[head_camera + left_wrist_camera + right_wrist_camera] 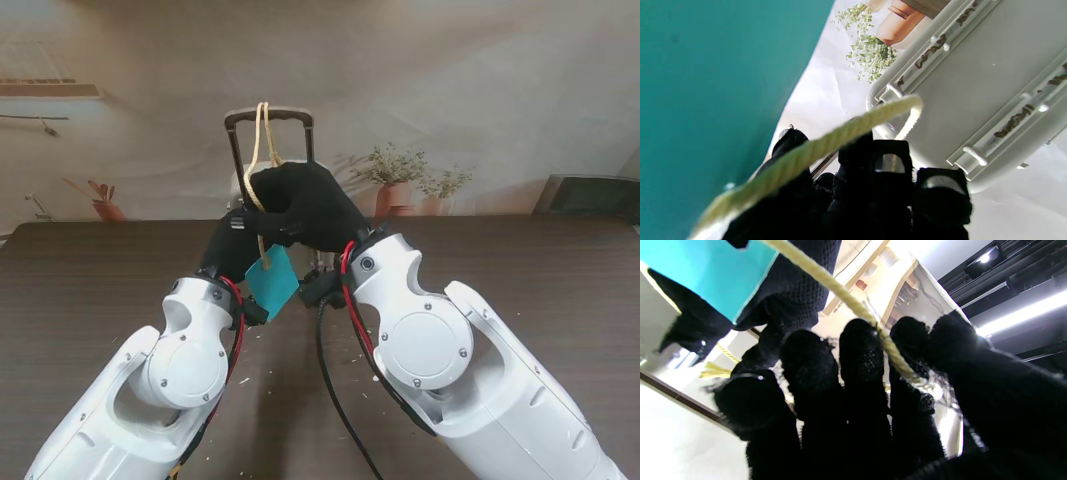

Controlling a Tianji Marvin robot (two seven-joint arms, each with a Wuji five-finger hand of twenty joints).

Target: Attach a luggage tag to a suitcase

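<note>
While R hand (315, 205) pinches the cord (262, 150) over the handle (268, 117), L hand (235, 245) grips cord near tag (272, 282); I'd keep tension & avoid snags.

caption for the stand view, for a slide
Both gloved hands work the teal tag's cord over the suitcase handle.

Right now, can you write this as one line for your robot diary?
step: looping cord over suitcase handle | tag: hanging | left robot hand: on cord | right robot hand: on cord

Left robot hand (232, 250), right robot hand (308, 205), raised, touching
</note>
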